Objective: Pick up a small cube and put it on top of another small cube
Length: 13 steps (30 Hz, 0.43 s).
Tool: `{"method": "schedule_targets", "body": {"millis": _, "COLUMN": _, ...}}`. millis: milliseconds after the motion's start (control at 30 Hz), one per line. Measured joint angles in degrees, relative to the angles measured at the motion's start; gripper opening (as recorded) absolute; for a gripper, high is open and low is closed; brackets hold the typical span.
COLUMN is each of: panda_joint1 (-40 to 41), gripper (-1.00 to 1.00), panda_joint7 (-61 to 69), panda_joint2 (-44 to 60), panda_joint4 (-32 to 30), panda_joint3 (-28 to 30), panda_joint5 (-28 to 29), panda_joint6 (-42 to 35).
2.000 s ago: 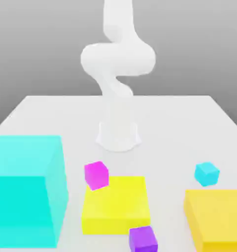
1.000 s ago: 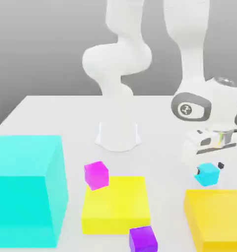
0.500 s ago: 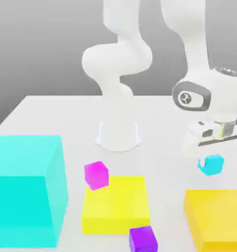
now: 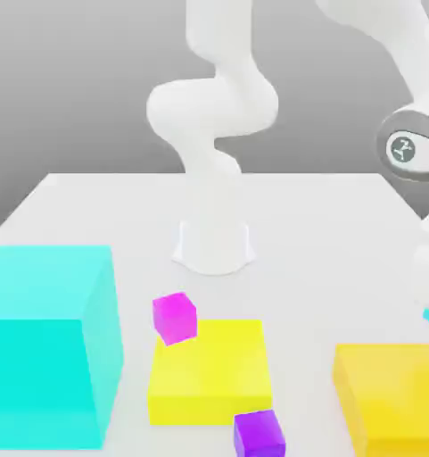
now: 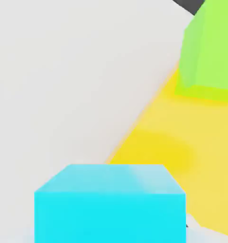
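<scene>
Jaws closed on the small cyan cube [image 5: 110, 216], drawn in only as far as its width lets them; the cube sits right at the hand in the hand view, and a sliver of it shows beneath the hand at the exterior view's right edge; by my reading it is off the desk [image 4: 298, 214], in the carry.

Handling, a guess from looks: light, stiff, plain-faced, unlikely to crush; smooth faces could let it twist if pinched near an edge; best hold is across two opposite upright sides, at mid-height, leaving the underside free for stacking.

Just outward, in the hand view: the orange-yellow slab [image 4: 391, 388] lies beyond the cube, with a green block [image 5: 213, 47] over it; whether that block is the small cube to stack on, I can't say for sure; if so, the next move wants the held cube centred above it, level, then a slow lowering; an off-centre release might topple it.

Farther out, toward the exterior view's left: purple cube [image 4: 259, 435] by the front of the yellow block [image 4: 209, 375]; magenta cube [image 4: 175, 319] at that block's back corner, touching or apart I can't tell; huge cyan block [image 4: 48, 348] beyond. Stacking remains to be done.
</scene>
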<state>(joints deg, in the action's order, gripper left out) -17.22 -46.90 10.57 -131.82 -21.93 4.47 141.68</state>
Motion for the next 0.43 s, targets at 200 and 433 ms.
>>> {"method": "schedule_targets", "body": {"millis": 200, "panda_joint1": 2.7, "gripper": -1.0, "panda_joint7": 12.5, "panda_joint2": 3.9, "panda_joint4": 12.5, "panda_joint3": 1.3, "panda_joint5": 1.8, "panda_joint6": -8.9}}
{"method": "schedule_targets", "body": {"millis": 433, "panda_joint1": 1.9, "gripper": 1.0, "panda_joint7": 12.5, "panda_joint2": 10.2, "panda_joint4": 13.0, "panda_joint3": 3.1, "panda_joint5": 5.1, "panda_joint6": -3.5}}
